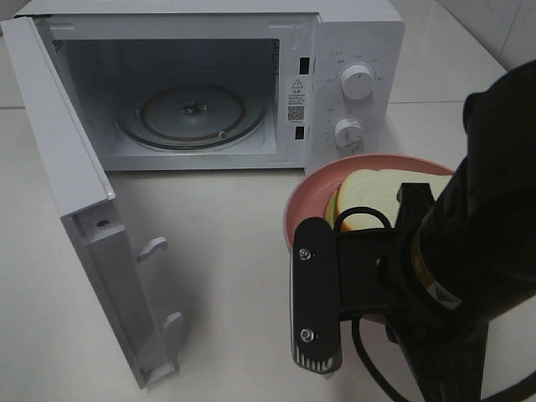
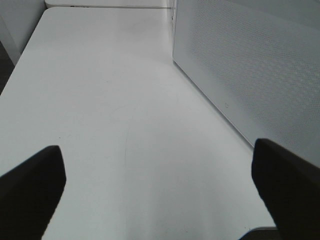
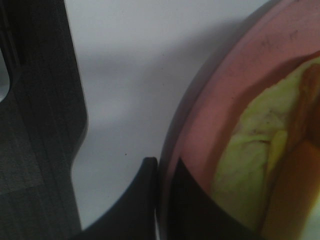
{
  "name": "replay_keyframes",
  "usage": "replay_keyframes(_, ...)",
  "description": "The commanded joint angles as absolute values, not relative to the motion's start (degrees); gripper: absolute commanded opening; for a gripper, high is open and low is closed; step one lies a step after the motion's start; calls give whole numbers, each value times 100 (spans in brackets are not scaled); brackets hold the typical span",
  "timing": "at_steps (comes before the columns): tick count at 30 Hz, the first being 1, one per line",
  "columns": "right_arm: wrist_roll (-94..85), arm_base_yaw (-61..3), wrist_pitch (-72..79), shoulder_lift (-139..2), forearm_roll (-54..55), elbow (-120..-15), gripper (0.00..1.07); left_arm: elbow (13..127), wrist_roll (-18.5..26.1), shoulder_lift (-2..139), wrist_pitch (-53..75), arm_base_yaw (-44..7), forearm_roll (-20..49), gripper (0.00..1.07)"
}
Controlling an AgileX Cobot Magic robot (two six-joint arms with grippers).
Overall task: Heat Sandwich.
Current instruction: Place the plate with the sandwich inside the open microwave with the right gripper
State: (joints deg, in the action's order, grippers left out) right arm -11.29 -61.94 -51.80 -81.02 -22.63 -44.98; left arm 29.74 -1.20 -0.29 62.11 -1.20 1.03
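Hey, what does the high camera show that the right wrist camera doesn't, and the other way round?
Only the high view: the white microwave oven, its door swung open, and the glass turntable inside. Only the right wrist view: a close-up of the right claw pinched shut on the rim of the round pink plate. Both: that plate, the yellowish-green layered sandwich lying on it, and the white table.

Left gripper (image 2: pixel 157 172) holds its fingers spread wide; right gripper (image 3: pixel 161 200) fingers pinch the plate (image 3: pixel 220 85) rim.

a kitchen-like setup: open microwave (image 1: pixel 201 92) on white countertop (image 1: pixel 218 276).
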Motion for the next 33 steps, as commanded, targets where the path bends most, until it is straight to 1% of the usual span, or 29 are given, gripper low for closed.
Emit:
replay_keyframes(1, -1782, -6234, -4968, -8044, -2395, -4486, 0, 2962, -109, -155, 6131, -149, 92, 96)
replay_keyframes(2, -2080, -6234, -4922, -8044, -2395, -4486, 0, 2962, -109, -155, 6131, -149, 92, 96)
replay_keyframes(5, -2212, -6234, -4922, -8044, -2401, -4486, 1, 2962, -109, -155, 6131, -149, 92, 96)
replay_keyframes(14, -1954, -6234, -4544, -8044, -2418, -4486, 1, 2962, -109, -155, 6131, -149, 92, 96)
replay_keyframes(18, -2653, -6159, -4544, -8044, -2395, -4486, 1, 2962, -109, -155, 6131, -149, 92, 96)
replay_keyframes(21, -3352, -5861, -4412, -8044, -2217, -4486, 1, 2962, -109, -155, 6131, -149, 92, 96)
replay_keyframes(22, -3352, -5861, -4412, -8044, -2217, -4486, 1, 2962, -109, -155, 6131, -149, 92, 96)
replay_keyframes(25, -4274, -5460, -4269, -8044, -1856, -4486, 1, 2962, -109, -155, 6131, -149, 92, 96)
replay_keyframes(26, -4274, -5460, -4269, -8044, -1856, -4486, 1, 2962, -109, -155, 6131, -149, 92, 96)
replay_keyframes(28, -5088, -5202, -4234, -8044, -1581, -4486, 1, 2962, -109, -155, 6131, -149, 92, 96)
replay_keyframes(30, -5346, -5117, -4211, -8044, -1490, -4486, 1, 2962, -109, -155, 6131, -149, 92, 96)
replay_keyframes(33, -6303, -4813, -4120, -8044, -1197, -4486, 1, 2962, -109, -155, 6131, -149, 92, 96)
